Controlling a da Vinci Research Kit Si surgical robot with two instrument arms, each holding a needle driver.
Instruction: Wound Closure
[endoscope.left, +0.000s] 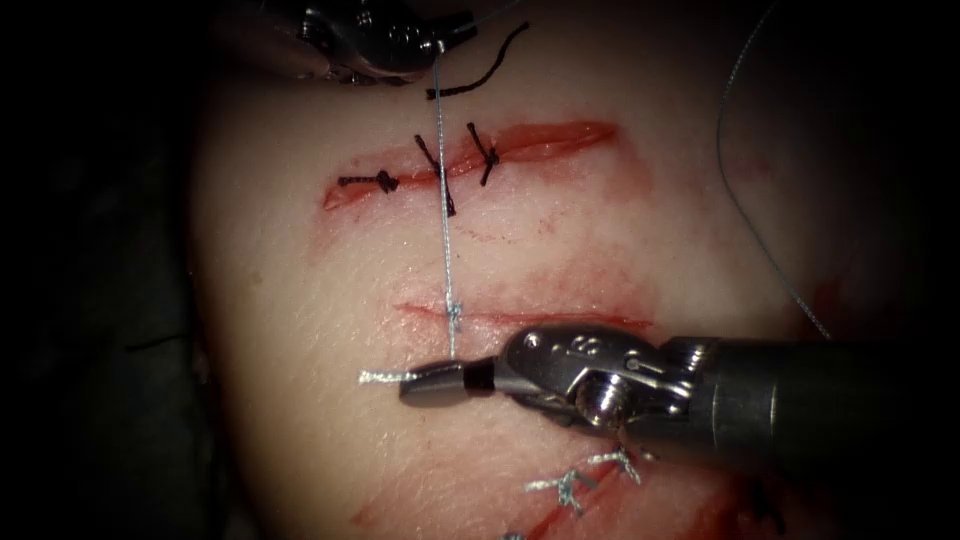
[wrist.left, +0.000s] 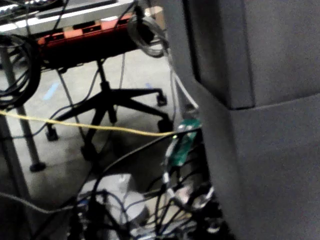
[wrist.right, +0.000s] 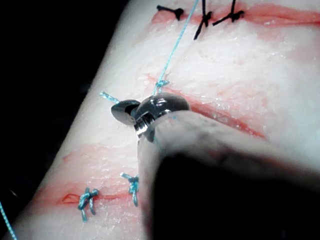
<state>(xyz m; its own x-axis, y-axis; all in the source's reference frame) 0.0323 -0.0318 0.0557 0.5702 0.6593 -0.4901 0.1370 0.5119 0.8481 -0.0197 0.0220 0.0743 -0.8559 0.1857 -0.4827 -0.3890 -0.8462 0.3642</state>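
The tissue (endoscope.left: 300, 300) carries three cuts across it. On the middle cut (endoscope.left: 560, 320) sits a pale thread knot (endoscope.left: 455, 314). From the knot the thread (endoscope.left: 442, 180) runs taut straight up to my left tool (endoscope.left: 436, 45), whose jaws are shut on it at the top edge. My right tool (endoscope.left: 425, 385) lies just below the middle cut, jaws shut on the thread's short tail, and the frayed end (endoscope.left: 380, 377) sticks out to the left. In the right wrist view the right tool (wrist.right: 125, 111) holds that tail beside the knot (wrist.right: 161, 84).
The upper cut (endoscope.left: 560, 138) holds three dark stitches (endoscope.left: 437, 165), with a loose dark thread end (endoscope.left: 490, 70) above. The lower cut has pale knotted stitches (endoscope.left: 570, 490). A long slack pale thread (endoscope.left: 735, 180) curves down the tissue's right side.
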